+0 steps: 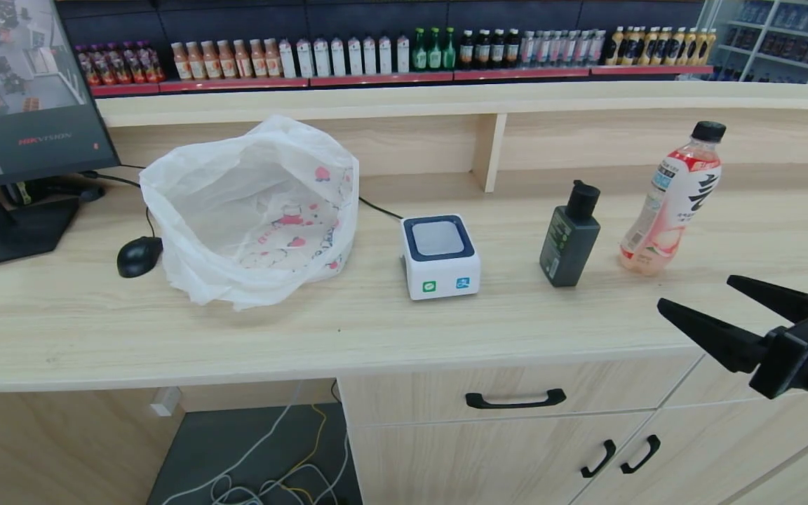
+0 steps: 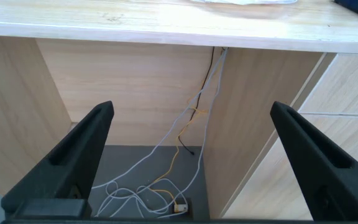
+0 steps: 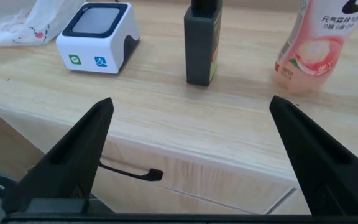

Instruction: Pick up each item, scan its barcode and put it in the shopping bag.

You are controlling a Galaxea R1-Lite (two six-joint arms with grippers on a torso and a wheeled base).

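Note:
A white plastic shopping bag [image 1: 250,210] stands open on the wooden counter [image 1: 376,322], left of centre. To its right sits a white cube scanner [image 1: 440,256] [image 3: 95,36]. Further right stand a dark green bottle [image 1: 570,235] [image 3: 202,43] and a pink drink bottle [image 1: 670,203] [image 3: 312,43], both upright. My right gripper [image 1: 694,291] [image 3: 190,101] is open and holds nothing, hovering at the counter's front edge, in front of the two bottles. My left gripper [image 2: 191,107] is open and holds nothing, below the counter top, facing the recess under it.
A monitor [image 1: 18,91] and black mouse [image 1: 139,256] sit at the counter's left end. A raised ledge [image 1: 446,98] runs along the back. Drawers with black handles [image 1: 515,401] are under the counter, and loose cables [image 2: 166,180] lie in the recess.

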